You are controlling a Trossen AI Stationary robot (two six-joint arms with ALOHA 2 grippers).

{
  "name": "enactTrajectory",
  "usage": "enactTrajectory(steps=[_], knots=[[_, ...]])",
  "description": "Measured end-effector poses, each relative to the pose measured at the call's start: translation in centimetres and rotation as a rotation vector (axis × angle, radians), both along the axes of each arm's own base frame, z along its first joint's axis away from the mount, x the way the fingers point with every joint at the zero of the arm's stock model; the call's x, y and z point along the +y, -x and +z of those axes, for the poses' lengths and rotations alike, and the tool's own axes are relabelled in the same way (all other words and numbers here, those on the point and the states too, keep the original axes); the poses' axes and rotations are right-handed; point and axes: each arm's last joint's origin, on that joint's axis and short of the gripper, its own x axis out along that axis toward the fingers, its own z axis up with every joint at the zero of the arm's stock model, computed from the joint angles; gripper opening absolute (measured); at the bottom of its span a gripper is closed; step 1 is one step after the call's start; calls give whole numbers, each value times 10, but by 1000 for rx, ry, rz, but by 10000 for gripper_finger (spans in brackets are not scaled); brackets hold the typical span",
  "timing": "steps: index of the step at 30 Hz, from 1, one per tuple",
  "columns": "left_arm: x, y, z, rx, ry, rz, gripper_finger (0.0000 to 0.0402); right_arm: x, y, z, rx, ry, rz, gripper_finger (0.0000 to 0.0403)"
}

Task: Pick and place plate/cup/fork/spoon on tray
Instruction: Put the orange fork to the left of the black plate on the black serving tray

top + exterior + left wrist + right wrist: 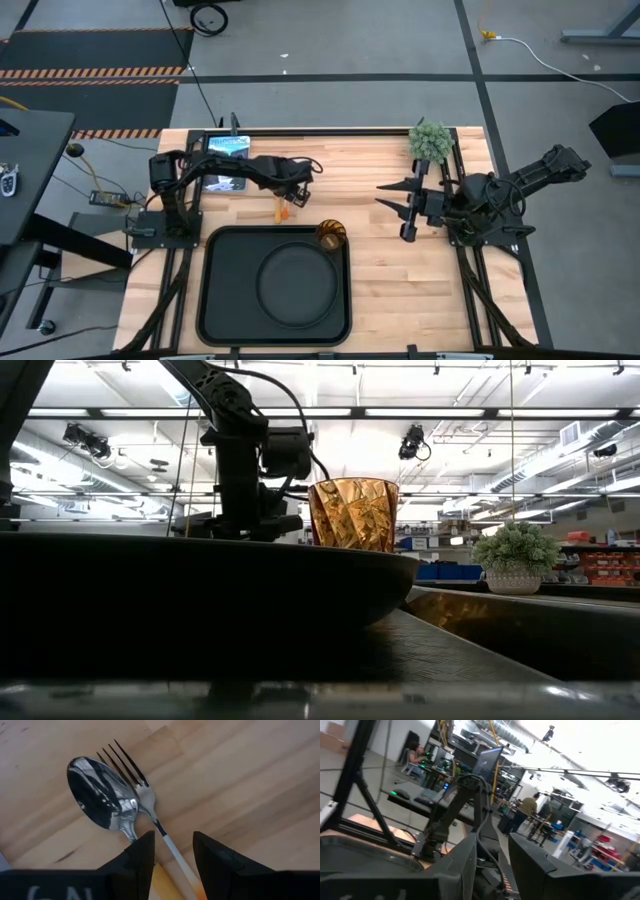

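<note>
Left gripper (291,198) is positioned over the wooden desk (380,260), just beyond the far rim of the tray (215,290). In the left wrist view its jaws are parted, one on either side of the fork (150,810) handle; contact with the handle cannot be confirmed. The spoon (100,795) lies on the desk with its bowl resting over the fork's tines.

The round black plate (296,284) sits inside the tray. The amber cup (330,236) stands upright at the tray's far right corner, apparently inside the rim, beside the plate.

Right gripper (398,208) is held over bare desk to the right of the tray, jaws parted and holding nothing. A small potted plant (431,141) stands at the desk's far edge.
</note>
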Motion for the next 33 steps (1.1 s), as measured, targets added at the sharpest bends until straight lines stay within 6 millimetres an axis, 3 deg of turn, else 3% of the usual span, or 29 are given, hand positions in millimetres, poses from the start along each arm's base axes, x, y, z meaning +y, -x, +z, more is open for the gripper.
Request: enactTrajectory(steps=[10,17,25,29,33], knots=[[-1,-1,0,-16,26,17,142,1,0,0,-1,-30,35,121],[2,-4,-21,27,57,24,142,3,0,-1,3,-38,49,121],[-2,-6,-22,26,48,8,139,5,1,-1,2,-35,62,121],[-2,-7,-22,17,52,10,107,5,1,-1,1,-35,62,121],[-3,-8,-22,3,56,25,45,5,1,-1,2,-31,61,121]])
